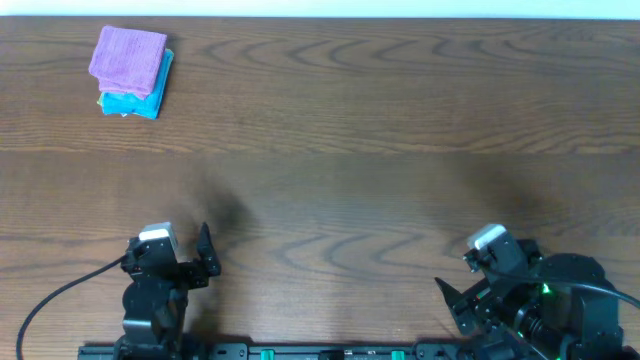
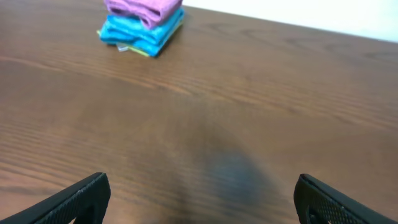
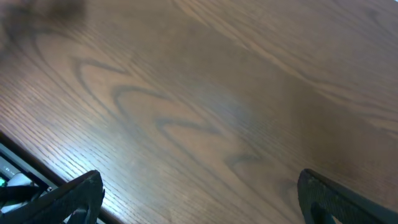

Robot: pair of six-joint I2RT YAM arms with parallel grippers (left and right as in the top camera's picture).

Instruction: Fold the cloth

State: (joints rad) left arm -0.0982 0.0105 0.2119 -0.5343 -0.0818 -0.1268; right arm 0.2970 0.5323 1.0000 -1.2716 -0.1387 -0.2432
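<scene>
The only obstacle was the stack of folded cloths [image 1: 132, 70], at ten o'clock from centre, near the far-left corner. Bare table [image 1: 380, 130] lay open from eleven o'clock round to nine.

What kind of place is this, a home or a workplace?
Probably a robotics test bench: a wooden table, a left arm and a right arm at its near edge, and a stack of folded cloths.
</scene>
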